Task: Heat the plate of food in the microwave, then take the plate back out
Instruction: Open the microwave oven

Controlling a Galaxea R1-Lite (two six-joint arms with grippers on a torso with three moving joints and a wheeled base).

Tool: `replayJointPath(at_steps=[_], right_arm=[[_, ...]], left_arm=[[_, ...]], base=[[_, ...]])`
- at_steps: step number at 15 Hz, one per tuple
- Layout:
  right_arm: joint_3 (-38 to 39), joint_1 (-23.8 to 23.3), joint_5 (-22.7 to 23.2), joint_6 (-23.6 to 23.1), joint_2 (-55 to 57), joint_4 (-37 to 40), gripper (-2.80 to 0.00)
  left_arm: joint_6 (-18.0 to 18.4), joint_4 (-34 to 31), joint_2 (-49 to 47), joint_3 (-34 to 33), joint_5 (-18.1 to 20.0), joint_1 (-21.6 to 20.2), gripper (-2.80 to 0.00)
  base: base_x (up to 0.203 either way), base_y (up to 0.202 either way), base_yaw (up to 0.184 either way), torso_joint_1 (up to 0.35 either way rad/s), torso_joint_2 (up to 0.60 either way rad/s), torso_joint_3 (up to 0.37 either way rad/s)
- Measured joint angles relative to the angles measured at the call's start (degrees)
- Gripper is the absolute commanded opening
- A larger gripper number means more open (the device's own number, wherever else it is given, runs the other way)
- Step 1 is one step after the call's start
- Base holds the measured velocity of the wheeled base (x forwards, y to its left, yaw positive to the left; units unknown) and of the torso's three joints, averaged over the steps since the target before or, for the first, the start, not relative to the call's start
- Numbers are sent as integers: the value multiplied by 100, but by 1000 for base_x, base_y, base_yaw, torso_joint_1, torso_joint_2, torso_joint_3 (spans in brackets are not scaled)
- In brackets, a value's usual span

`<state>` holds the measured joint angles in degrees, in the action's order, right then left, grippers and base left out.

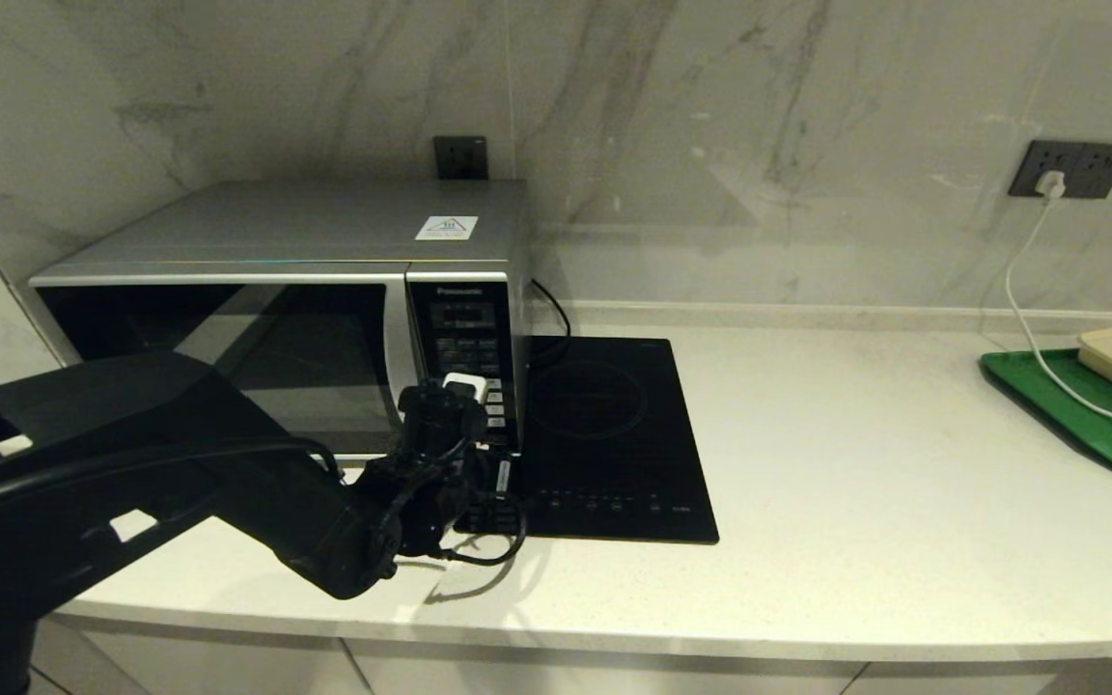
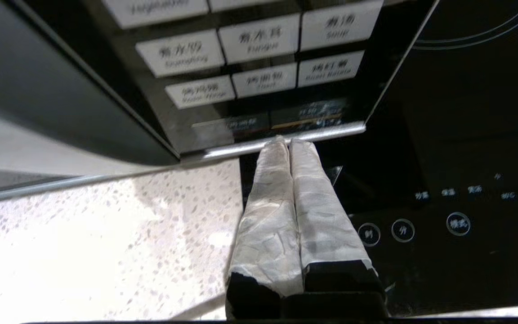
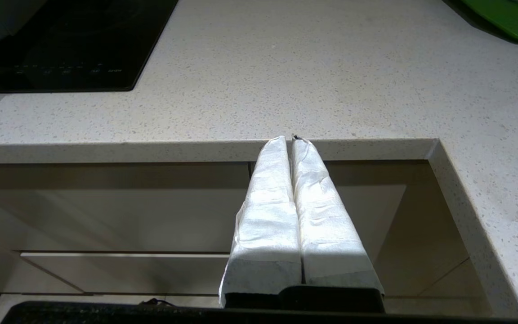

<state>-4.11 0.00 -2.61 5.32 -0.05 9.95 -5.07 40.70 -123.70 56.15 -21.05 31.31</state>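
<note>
Below the counter's front edge, the right gripper (image 3: 290,138) hangs parked, fingers pressed together. The left gripper (image 2: 289,141), also closed and empty, meets the bottom edge of the keypad panel (image 2: 259,58) on the closed microwave (image 1: 305,290); the plate is out of sight

Microwave (image 1: 295,232): brushed silver metal casing with a satin sheen; door of dark glossy glass, reflective. Keypad panel (image 2: 259,58), just ahead of the left gripper (image 2: 289,143): glossy black with matt white keys. Left gripper fingers (image 2: 268,211): wrapped in wrinkled, matt white tape. Right gripper (image 3: 289,140): same wrinkled white wrap. Induction hob (image 1: 614,434) beside the left gripper: smooth black glass. Countertop (image 3: 331,67): pale speckled stone, smooth.
</note>
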Motion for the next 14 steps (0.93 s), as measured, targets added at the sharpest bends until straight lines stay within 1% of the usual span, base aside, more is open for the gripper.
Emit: replayJointPath(at_steps=[10,14], right_arm=[[0,0,-1,0,0,-2,-280],[0,0,-2,0,0,2,-280]], left_arm=[[14,-2,-193,273,12,6,-280],[-16,0,-227,324,143,6,-280]], base=[[0,0,0,0,0,0],[0,0,0,0,0,0]])
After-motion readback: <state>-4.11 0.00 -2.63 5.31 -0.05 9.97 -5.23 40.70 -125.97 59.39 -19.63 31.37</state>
